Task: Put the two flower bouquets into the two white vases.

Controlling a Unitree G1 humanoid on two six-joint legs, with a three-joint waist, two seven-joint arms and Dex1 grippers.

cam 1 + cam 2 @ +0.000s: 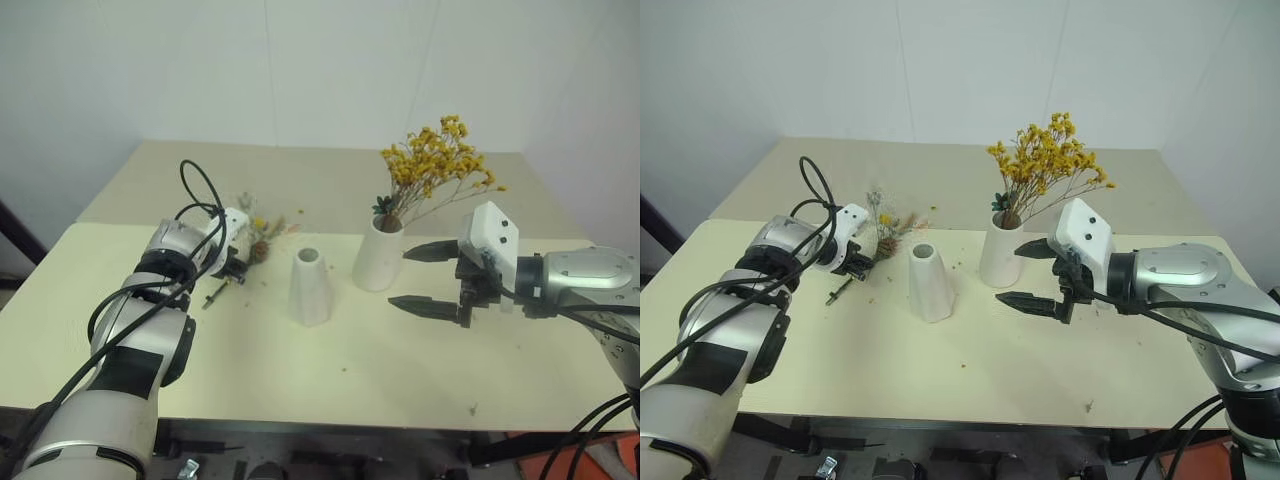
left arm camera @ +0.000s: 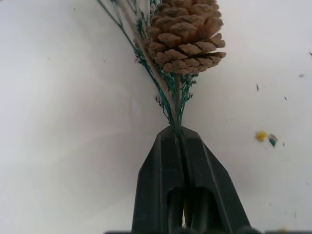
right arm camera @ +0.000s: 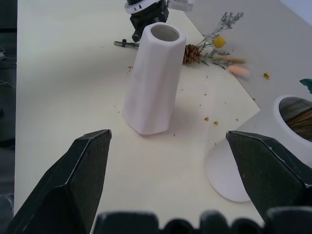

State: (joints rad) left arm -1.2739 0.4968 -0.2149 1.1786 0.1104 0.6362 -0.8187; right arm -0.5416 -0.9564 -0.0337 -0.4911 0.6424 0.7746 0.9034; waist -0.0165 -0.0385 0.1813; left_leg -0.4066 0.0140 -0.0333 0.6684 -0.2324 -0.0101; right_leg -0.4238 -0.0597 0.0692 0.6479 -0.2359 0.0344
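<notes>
The thin sprig bouquet (image 1: 262, 237) with a pine cone (image 2: 185, 34) lies flat on the table, left of the slim tapered white vase (image 1: 310, 287). My left gripper (image 2: 179, 139) is shut on its stems just below the cone. The bushy yellow bouquet (image 1: 438, 165) stands in the wider white vase (image 1: 378, 255). My right gripper (image 1: 424, 277) hovers open beside the wide vase, to its right, holding nothing. From the right wrist, the slim vase (image 3: 152, 78) and the wide vase's base show between the fingers.
The cream tabletop (image 1: 420, 350) carries small flower crumbs around the vases. A white wall rises behind the table's far edge. Black cables loop over my left arm (image 1: 200, 190).
</notes>
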